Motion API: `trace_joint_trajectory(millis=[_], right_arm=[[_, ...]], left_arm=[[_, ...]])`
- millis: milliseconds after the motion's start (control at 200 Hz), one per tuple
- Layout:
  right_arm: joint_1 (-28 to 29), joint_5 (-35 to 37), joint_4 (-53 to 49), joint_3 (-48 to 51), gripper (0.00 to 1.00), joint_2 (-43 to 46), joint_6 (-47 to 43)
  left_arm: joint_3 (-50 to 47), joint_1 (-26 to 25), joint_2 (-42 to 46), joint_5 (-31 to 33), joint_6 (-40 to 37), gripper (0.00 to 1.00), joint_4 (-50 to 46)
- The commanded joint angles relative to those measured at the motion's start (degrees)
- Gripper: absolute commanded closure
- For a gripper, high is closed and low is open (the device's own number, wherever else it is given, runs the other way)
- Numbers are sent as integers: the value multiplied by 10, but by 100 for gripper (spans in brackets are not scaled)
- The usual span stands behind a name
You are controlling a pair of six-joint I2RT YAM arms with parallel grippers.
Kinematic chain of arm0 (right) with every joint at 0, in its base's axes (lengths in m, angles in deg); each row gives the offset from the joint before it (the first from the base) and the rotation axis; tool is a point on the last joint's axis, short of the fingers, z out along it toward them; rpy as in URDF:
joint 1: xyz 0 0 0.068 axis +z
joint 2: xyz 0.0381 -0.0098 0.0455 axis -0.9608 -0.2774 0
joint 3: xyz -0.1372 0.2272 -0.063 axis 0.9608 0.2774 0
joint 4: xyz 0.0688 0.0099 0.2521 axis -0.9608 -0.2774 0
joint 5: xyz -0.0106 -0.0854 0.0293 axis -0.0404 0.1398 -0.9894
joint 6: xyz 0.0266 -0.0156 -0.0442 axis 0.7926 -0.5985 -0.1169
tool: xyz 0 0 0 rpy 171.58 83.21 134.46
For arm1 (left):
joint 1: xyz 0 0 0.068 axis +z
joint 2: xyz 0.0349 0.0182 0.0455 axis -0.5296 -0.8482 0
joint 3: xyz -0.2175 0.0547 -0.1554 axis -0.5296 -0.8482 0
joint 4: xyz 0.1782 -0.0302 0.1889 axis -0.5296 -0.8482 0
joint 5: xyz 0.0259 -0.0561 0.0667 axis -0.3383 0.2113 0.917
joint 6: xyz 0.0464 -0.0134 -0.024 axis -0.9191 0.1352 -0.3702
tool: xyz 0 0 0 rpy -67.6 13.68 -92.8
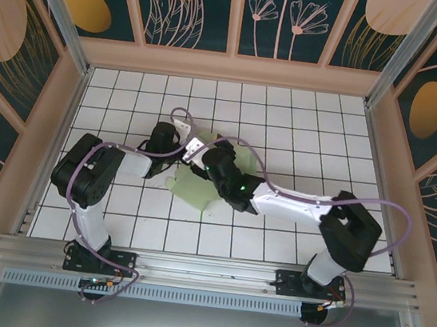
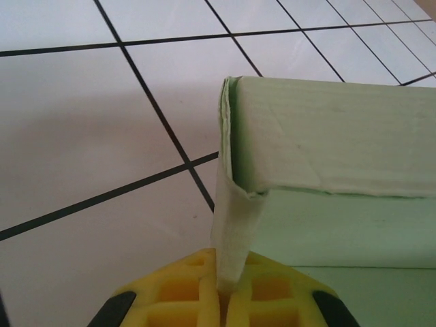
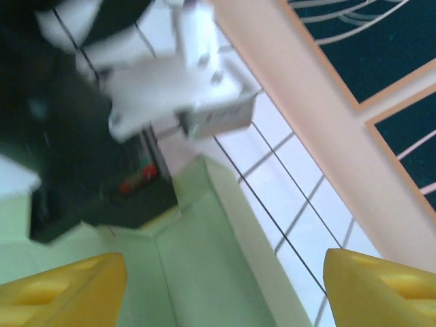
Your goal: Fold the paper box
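box: I saw the paper box (image 1: 196, 186) near the middle of the table (image 1: 289, 116), one wall up | left gripper (image 2: 221, 300): pinched tight on a thin flap at the box's corner | right gripper (image 3: 225, 286): fingers spread wide just above the box, holding nothing | hidden: both arms covered much of the box from above; the right wrist view was blurry
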Motion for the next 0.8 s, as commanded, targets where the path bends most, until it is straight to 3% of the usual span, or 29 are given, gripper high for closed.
trace_joint_trajectory(millis=[0, 140, 235, 385, 580, 796], right_arm=[[-18, -128, -25, -35, 23, 61, 164], [-89, -237, 29, -27, 24, 113, 325], [-152, -267, 70, -5, 24, 140, 439], [-251, -327, -20, -52, 27, 114, 576], [-300, -406, -140, -123, 28, 25, 597], [-306, -508, -224, -183, 29, -85, 585]], left_arm=[[-18, -1, 17, 32, -9, 94, 26], [-42, -1, 28, 47, -13, 93, 71], [-55, -2, 35, 48, -20, 92, 93], [-86, -19, 48, 51, -62, 92, 147], [-95, -53, 38, 75, -92, 92, 183], [-105, -76, 22, 89, -86, 89, 225]])
